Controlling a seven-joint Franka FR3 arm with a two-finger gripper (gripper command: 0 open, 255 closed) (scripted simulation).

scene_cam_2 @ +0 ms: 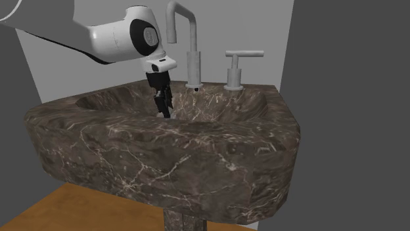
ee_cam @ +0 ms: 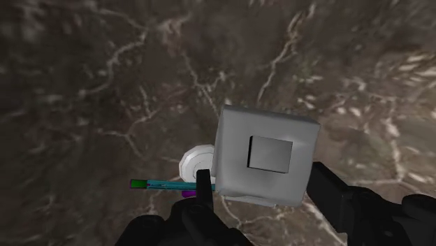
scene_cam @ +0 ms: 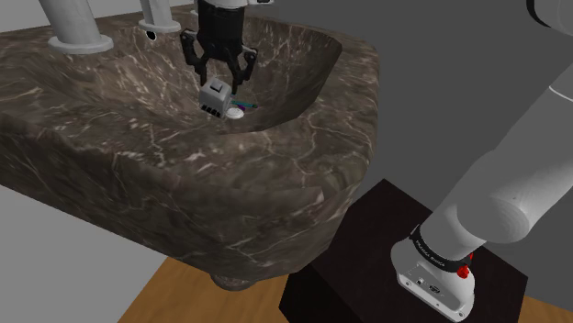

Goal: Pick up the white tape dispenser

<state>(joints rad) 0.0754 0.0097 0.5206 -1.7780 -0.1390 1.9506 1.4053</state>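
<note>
Dark veined marble sink [scene_cam: 184,202], white tape dispenser [scene_cam: 216,95] on its basin floor, below the back rim.
End effector [scene_cam: 221,81] low inside the basin, black fingers spread wide to either side of the boxy dispenser, contact impossible to tell. Just beside the dispenser, a small white round piece [ee_cam: 195,162] and a thin teal stick [ee_cam: 157,184]. Grey faucet [scene_cam_2: 184,39] on the back rim.
</note>
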